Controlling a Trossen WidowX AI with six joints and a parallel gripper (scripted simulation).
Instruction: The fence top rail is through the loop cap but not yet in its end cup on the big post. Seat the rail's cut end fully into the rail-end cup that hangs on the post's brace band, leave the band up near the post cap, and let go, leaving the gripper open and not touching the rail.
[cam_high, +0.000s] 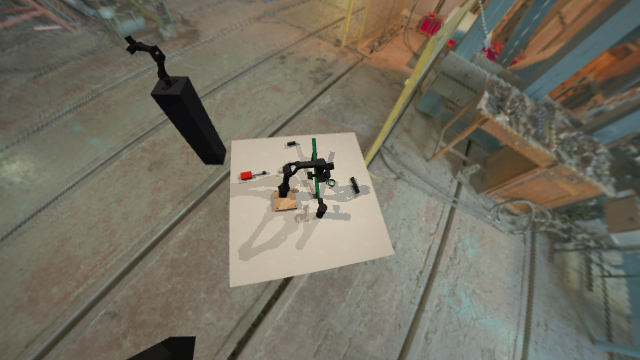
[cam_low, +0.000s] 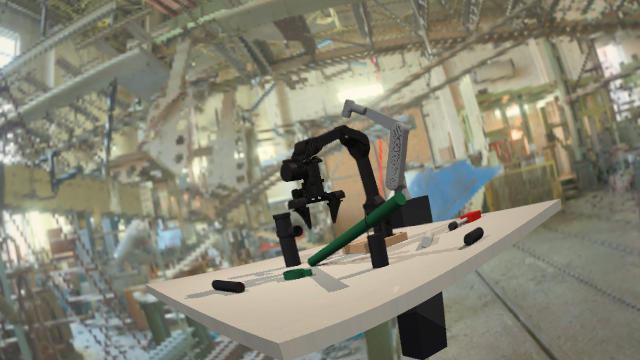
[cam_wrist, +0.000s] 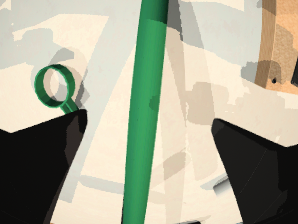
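Note:
The green top rail (cam_high: 315, 156) (cam_low: 350, 234) (cam_wrist: 145, 110) slants through the loop cap on a short black post (cam_low: 378, 252). Its low end rests on the table beside the big black post (cam_high: 320, 208) (cam_low: 288, 242). The rail-end cup (cam_low: 296, 231) sticks out of the big post's side near its top, apart from the rail and above its low end. My gripper (cam_high: 325, 176) (cam_low: 320, 219) (cam_wrist: 152, 120) is open and hangs above the rail's middle, with one finger on each side and not touching it.
A loose green ring (cam_high: 331, 183) (cam_low: 297, 273) (cam_wrist: 52, 85) lies on the white table (cam_high: 310, 250) (cam_low: 380, 295). A black cylinder (cam_high: 354, 185) (cam_low: 228, 286), another black cylinder (cam_low: 473, 236) and a red-handled tool (cam_high: 246, 175) (cam_low: 467, 217) also lie there. The arm stands on a wooden base (cam_high: 285, 202).

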